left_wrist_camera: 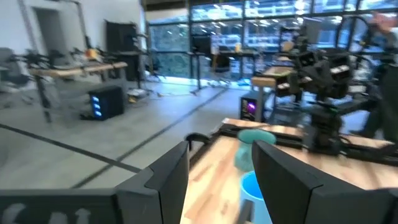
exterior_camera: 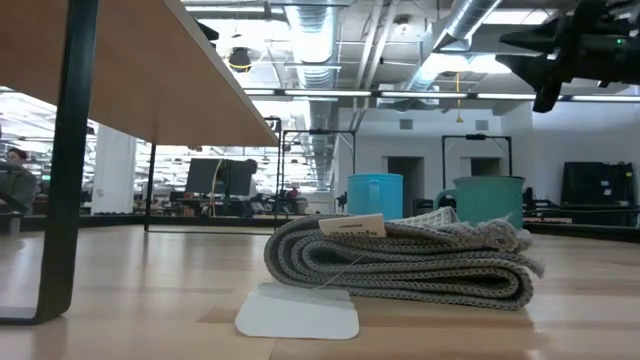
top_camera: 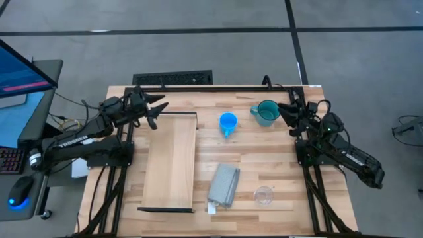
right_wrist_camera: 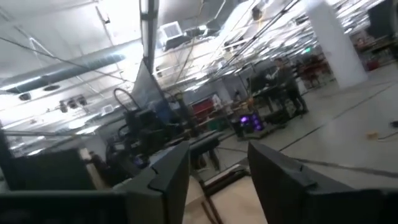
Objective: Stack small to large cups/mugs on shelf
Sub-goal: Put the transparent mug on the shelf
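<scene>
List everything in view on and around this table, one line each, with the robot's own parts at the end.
Shelf: one, light wood with dark ends, on the table's left half, nothing on it.
Blue mug: one, bright blue, on the tabletop just right of the shelf's far end.
Teal mug: one, teal, right of the blue mug, close to the right gripper.
Clear cup: one, transparent, near the table's front right.
Folded cloth: one, grey, between the shelf and the clear cup, a white tag beside it.
Monitor: one, blue screen, left of the table.
Left gripper: one, dark, open, by the shelf's far end.
Right gripper: one, dark, open, beside the teal mug.
</scene>
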